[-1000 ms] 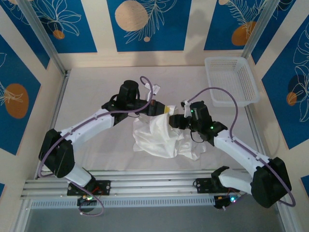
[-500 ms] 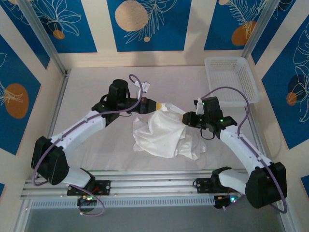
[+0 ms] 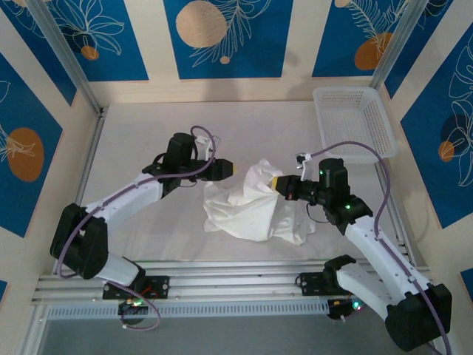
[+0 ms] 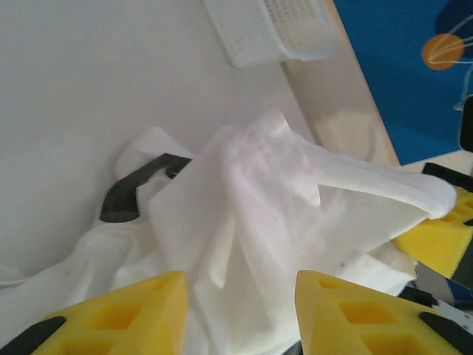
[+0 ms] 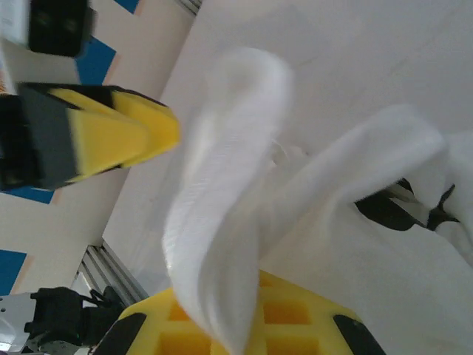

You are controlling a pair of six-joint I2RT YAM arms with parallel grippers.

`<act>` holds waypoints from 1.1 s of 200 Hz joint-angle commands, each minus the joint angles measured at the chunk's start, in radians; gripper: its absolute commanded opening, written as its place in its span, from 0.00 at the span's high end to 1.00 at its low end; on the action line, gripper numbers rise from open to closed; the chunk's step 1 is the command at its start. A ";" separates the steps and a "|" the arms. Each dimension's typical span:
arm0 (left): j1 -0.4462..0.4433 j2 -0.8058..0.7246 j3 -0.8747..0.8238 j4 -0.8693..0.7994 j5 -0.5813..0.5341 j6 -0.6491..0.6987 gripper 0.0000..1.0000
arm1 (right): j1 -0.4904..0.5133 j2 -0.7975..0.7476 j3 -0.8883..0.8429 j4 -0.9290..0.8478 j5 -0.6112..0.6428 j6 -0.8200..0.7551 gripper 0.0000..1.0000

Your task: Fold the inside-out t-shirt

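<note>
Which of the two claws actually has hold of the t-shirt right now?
The right claw: it pinches a raised fold of the white t-shirt. The left claw is open, its yellow fingers spread, gripping nothing.

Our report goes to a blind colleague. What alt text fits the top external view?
A crumpled white t-shirt lies on the table; the right gripper pinches a raised fold of it, and the left gripper sits just left of the cloth. A white lattice basket stands at the table's far right corner.
</note>
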 commanded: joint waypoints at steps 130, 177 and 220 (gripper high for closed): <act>-0.300 0.186 0.361 -0.406 -0.488 -0.149 0.55 | 0.166 0.047 0.037 -0.039 0.151 -0.103 1.00; -0.300 0.235 0.383 -0.333 -0.422 -0.152 0.49 | 0.180 0.057 0.032 -0.029 0.146 -0.100 1.00; -0.301 0.284 0.405 -0.392 -0.445 -0.169 0.57 | 0.181 0.049 0.038 -0.044 0.155 -0.107 1.00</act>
